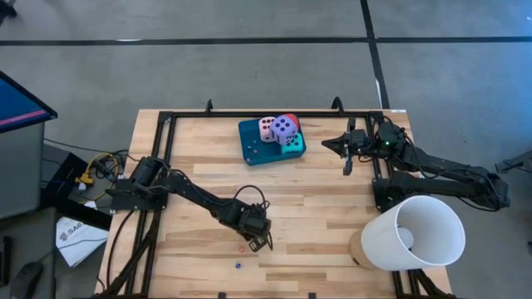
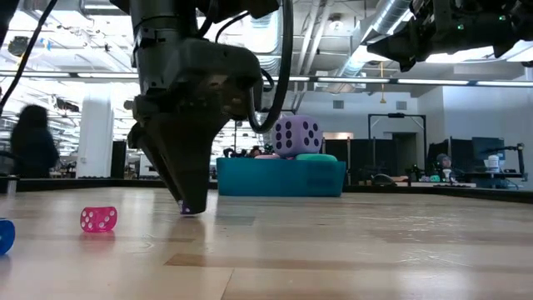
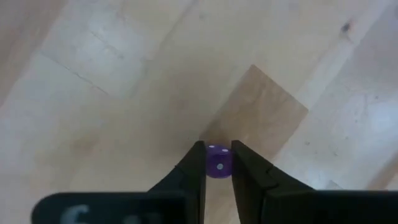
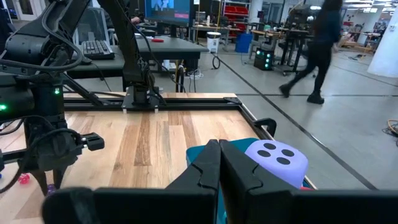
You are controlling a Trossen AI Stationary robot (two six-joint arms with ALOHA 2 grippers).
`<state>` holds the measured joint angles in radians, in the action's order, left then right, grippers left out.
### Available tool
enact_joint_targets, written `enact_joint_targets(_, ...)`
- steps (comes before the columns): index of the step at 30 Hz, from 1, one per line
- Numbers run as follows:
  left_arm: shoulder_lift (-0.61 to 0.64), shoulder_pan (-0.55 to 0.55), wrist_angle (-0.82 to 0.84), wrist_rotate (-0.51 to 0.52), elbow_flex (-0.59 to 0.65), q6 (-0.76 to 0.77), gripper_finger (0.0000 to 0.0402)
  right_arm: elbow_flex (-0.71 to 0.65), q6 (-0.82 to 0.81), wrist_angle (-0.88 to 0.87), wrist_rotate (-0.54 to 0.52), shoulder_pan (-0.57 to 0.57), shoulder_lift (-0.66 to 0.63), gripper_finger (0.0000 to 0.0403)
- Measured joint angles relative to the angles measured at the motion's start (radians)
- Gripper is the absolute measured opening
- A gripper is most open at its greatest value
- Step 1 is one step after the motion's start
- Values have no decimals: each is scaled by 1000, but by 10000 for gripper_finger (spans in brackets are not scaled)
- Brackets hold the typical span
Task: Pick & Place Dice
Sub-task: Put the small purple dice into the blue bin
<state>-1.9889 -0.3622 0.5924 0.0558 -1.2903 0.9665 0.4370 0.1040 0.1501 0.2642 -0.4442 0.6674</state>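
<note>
A small purple die (image 3: pixel 217 163) lies on the wooden table near its front, between the fingertips of my left gripper (image 1: pixel 256 242), which is shut on it. A small pink die (image 2: pixel 98 218) and a small blue die (image 2: pixel 4 236) lie loose beside it. Large soft dice sit piled in the teal tray (image 1: pixel 249 148) at the far middle: purple (image 1: pixel 284 127), pink (image 1: pixel 267 129), red (image 1: pixel 293 120) and turquoise (image 1: pixel 292 142). My right gripper (image 4: pixel 219 152) waits shut, high at the far right of the tray. My left gripper pinches the small purple die by two opposite sides (image 3: pixel 208 167) between its two fingertips. The fingers come steeply from above, pointing down. The die's bottom (image 2: pixel 190 210) is at the table top, its white-pipped face turned up.
A white lampshade (image 1: pixel 411 232) lies at the table's near right corner. Black frame rails (image 1: pixel 166 124) run along the table's far and side edges. People and desks show in the room beyond. Bare wood spreads between the small dice and the tray.
</note>
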Motion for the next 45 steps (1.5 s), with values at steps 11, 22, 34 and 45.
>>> enact_joint_targets(11, 2, -1, -12, -15, 0, -25, 41, 0, 0, 0, 0, 0, 0, 0)
enact_joint_targets(22, 4, 0, -10, -14, -1, -55, 44, 0, 0, 0, 0, 0, 0, 0)
enact_joint_targets(34, 89, 21, 30, 38, -2, -99, 46, 0, 0, 0, 0, 0, 0, 0)
enact_joint_targets(45, 349, 102, 30, 352, -2, -261, 45, 1, 0, 0, 0, 0, 0, 0)
